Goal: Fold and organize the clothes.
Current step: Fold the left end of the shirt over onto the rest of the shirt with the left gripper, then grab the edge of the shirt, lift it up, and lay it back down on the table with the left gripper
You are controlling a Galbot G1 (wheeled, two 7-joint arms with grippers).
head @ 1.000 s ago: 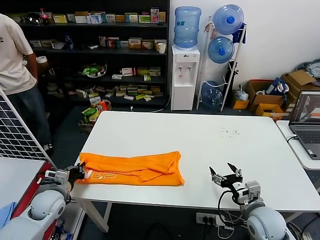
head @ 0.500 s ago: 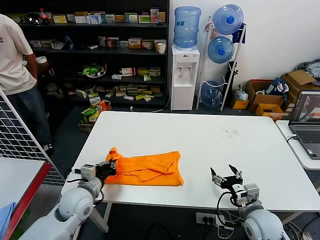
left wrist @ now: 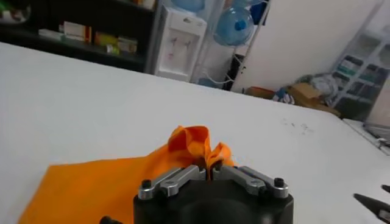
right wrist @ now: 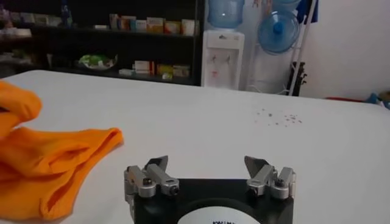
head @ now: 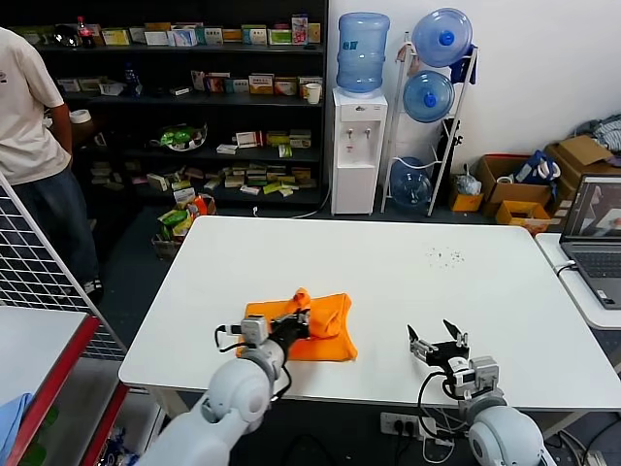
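Head view showed the left gripper (head: 304, 317) pinching the orange T-shirt (head: 325, 330) edge; I'd carry it flat across, right gripper (head: 435, 342) fingers open, idle.

A white table (head: 408, 282) fills the middle, with a scatter of small dark specks (head: 446, 258) toward its far right. Behind it stand a dark shelf (head: 194, 107) stocked with boxes, a water dispenser (head: 359, 146) topped by a blue bottle, and a rack (head: 427, 126) of more bottles. A person (head: 34, 146) stands at far left; a laptop (head: 597, 238) sits at right near cardboard boxes (head: 524, 189).
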